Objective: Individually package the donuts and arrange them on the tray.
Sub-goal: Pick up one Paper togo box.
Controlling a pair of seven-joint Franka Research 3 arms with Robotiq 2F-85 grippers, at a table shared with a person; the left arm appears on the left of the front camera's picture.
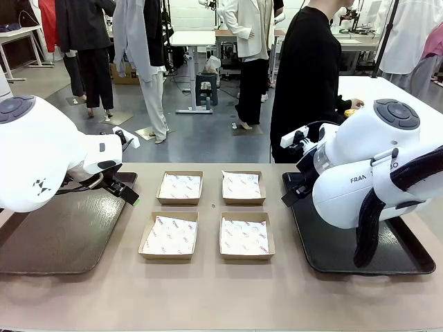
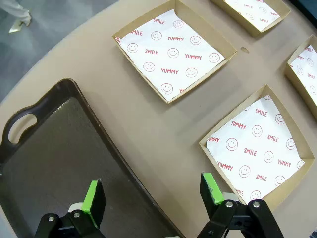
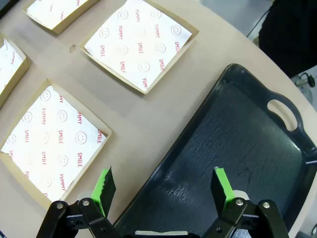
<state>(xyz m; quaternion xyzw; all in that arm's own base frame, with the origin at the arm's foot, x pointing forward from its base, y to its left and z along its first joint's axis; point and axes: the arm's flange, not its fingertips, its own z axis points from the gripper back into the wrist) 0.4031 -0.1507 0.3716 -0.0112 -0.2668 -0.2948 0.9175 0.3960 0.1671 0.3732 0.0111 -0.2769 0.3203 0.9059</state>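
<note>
1. Front view, left edge: the left arm [image 1: 41, 159] hung over a brown tray [image 1: 48, 242] that lay on the table [image 1: 208, 297].
2. In the middle of the frame, four boxes [image 1: 169, 236] sat two by two between the trays. They were apart from one another, and each was lined with white printed paper.
3. At the right side, the right arm [image 1: 367, 180] hung over a black tray [image 1: 332, 259].
4. In the upper right, a person [image 1: 308, 76] in black stood at the far side, turned toward a white table [image 1: 387, 88]. One hand [image 1: 356, 104] was just beside what looked like a yellow donut [image 1: 350, 113], which was too small to be sure of.
5. Left wrist view: the brown tray filled the lower left, with its handle hole at the left edge, and the boxes lay across the upper right. The left gripper [image 2: 152, 194] stood spread wide at the bottom edge, gripping nothing. Its left-hand green pad was over the tray floor, and the other was over the table just beside a box's near edge.
6. Right wrist view: the boxes lay at the left and the black tray at the right, with its handle hole toward the upper right. The right gripper [image 3: 164, 189] was likewise spread wide on nothing. One pad was over the table between a box and the tray rim, and the other was over the tray floor.
</note>
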